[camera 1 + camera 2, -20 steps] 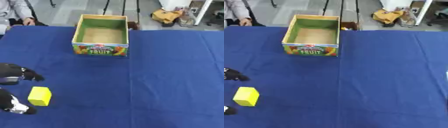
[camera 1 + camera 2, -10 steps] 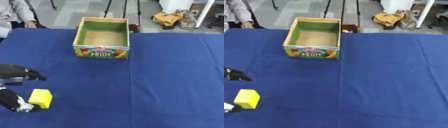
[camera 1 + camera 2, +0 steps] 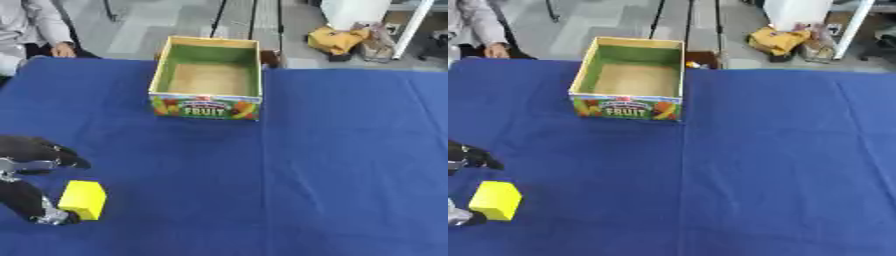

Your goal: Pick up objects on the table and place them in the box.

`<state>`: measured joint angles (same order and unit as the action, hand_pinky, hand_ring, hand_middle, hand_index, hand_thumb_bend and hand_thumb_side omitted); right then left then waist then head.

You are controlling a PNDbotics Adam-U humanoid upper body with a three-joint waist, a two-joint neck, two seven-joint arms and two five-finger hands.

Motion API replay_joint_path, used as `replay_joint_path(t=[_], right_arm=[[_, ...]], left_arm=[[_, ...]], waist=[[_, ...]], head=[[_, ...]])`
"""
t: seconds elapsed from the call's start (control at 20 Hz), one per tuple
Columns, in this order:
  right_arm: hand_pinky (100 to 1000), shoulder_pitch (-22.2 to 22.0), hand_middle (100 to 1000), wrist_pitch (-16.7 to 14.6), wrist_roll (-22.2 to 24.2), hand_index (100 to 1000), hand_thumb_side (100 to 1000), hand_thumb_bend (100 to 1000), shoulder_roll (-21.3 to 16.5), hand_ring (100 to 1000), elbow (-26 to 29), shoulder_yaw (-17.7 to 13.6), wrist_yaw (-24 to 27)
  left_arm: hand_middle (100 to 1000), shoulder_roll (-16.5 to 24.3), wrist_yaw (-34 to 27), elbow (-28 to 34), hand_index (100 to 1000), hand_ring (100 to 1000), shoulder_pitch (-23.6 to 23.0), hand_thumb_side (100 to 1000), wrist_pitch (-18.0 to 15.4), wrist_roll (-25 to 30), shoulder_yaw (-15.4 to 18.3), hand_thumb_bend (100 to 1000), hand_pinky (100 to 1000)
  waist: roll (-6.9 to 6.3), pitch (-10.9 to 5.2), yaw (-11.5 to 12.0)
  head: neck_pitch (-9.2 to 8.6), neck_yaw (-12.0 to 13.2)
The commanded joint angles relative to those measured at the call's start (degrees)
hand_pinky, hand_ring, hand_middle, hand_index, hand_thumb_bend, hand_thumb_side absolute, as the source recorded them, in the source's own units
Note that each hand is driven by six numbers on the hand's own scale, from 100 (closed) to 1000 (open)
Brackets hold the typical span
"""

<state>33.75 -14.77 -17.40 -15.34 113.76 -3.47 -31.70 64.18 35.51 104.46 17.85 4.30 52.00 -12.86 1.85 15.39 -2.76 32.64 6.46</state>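
Note:
A yellow block [image 3: 83,200] lies on the blue tablecloth [image 3: 289,180] at the near left. My left hand [image 3: 28,154] comes in from the left edge and is open. Its black fingers [image 3: 54,153] hover just above and left of the block, apart from it. The thumb [image 3: 33,205] reaches along the block's lower left side, and its tip looks to touch the block. An open cardboard box [image 3: 208,107] with a green inside and a fruit print stands at the far centre-left, with nothing in it. My right hand shows in neither view.
The blue table runs wide to the right of the block and box. Beyond its far edge is floor with a yellow bag [image 3: 346,39] and a white post [image 3: 411,30]. A person [image 3: 35,30] sits at the far left corner.
The whole picture has slid down a little, so the camera moved. The left thumb now lies closer against the yellow block; the block and box stay put.

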Motion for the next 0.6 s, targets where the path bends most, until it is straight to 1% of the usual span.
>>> replay_joint_path(t=[0.05, 0.35, 0.6], right_arm=[[788, 0.9, 734, 0.0, 0.1, 871, 1000, 100, -0.6, 880, 0.8, -0.1, 0.3], [787, 1.0, 733, 0.1, 0.0, 871, 1000, 100, -0.5, 880, 0.8, -0.2, 0.3], [787, 1.1, 732, 0.3, -0.2, 871, 1000, 100, -0.5, 880, 0.8, -0.2, 0.3]], left_arm=[[906, 2.0, 0.9, -1.3, 1000, 906, 1.0, 714, -0.7, 0.0, -0.1, 491, 820], [890, 1.5, 1.5, -2.6, 993, 896, 1.2, 703, -1.7, 0.0, -0.7, 496, 813], [876, 1.3, 1.6, -3.1, 990, 883, 1.2, 684, -2.2, 0.0, -1.1, 527, 805]], waist=[[-0.14, -0.76, 0.0], [-0.01, -0.44, -0.2], [0.15, -0.20, -0.3]], head=[[-0.57, 0.2], [-0.75, 0.5], [-0.91, 0.6]])
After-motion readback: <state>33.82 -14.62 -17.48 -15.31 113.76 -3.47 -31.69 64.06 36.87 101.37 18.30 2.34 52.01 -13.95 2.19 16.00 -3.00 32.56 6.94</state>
